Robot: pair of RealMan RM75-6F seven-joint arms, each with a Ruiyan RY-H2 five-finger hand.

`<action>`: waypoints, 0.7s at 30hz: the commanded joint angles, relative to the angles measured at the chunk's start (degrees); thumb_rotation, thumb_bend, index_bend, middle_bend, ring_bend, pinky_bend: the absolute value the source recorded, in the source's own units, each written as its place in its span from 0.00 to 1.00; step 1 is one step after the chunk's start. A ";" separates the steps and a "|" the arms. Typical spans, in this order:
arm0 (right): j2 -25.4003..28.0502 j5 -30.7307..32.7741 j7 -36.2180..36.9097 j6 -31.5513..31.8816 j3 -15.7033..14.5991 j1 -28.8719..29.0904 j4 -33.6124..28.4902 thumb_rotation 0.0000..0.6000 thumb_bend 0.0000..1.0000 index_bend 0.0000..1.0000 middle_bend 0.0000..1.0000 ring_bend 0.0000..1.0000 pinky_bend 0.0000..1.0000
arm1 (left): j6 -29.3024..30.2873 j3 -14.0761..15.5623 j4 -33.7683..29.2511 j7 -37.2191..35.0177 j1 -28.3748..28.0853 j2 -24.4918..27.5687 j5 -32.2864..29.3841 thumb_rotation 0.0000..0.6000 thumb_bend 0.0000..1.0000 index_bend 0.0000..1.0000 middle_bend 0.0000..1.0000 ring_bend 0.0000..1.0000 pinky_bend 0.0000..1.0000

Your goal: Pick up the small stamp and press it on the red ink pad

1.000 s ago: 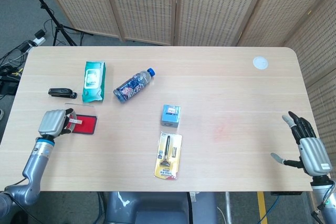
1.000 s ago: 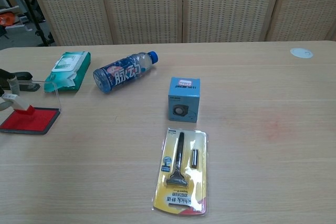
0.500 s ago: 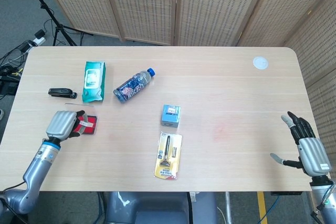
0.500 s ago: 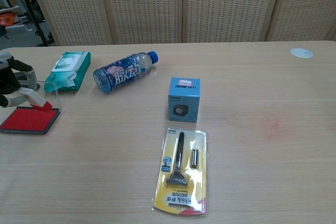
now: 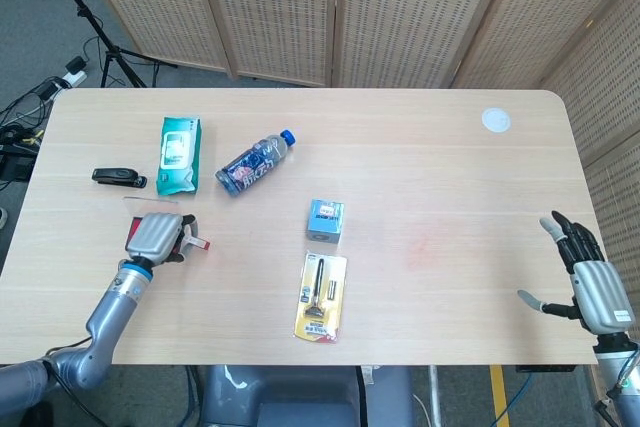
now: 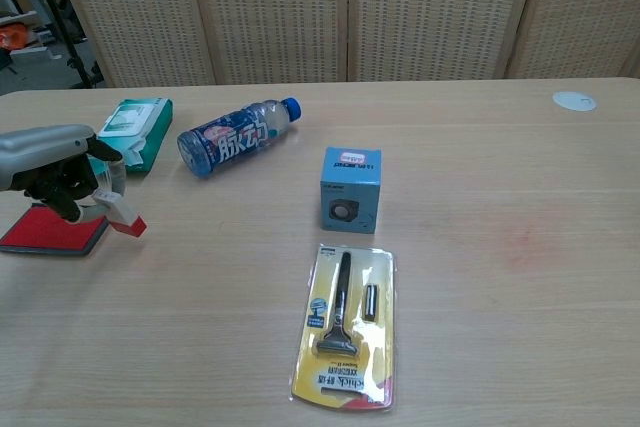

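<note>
Stamp (image 6: 120,213) in question, small and red-tipped, sat pinched in our left hand (image 6: 52,169), tilted with its red end jutting toward the table's middle, just beside the near right corner of the red ink pad (image 6: 50,231). Our fingers (image 6: 62,197) curled over part of that pad. Our right hand (image 5: 592,285) rested at the table's (image 5: 450,177) far right edge, fingers spread and holding nothing. A wet-wipes pack (image 6: 130,131) lay just behind our left hand.

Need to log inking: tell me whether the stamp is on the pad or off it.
Off: the left hand holds the stamp tilted, beside the red ink pad.
</note>
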 commanded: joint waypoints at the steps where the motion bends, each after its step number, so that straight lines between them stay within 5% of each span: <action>1: 0.01 -0.06 -0.03 0.01 -0.03 0.01 -0.03 1.00 0.00 0.00 0.00 0.00 0.00 | -0.62 -0.14 -1.24 1.82 -0.88 0.58 -2.26 1.00 0.41 0.67 0.98 0.94 0.85; 12: -0.04 -0.04 -0.27 -0.10 -0.04 0.05 -0.11 1.00 0.00 0.00 0.00 0.00 0.00 | -2.61 0.56 -3.92 7.90 -4.14 1.77 -11.45 1.00 0.41 0.67 0.98 0.94 0.85; 21: -0.09 -0.25 -0.38 -0.11 -0.15 0.08 -0.14 1.00 0.00 0.00 0.00 0.00 0.00 | -1.26 1.99 -2.98 8.95 -4.97 0.27 -12.47 1.00 0.41 0.67 0.98 0.94 0.85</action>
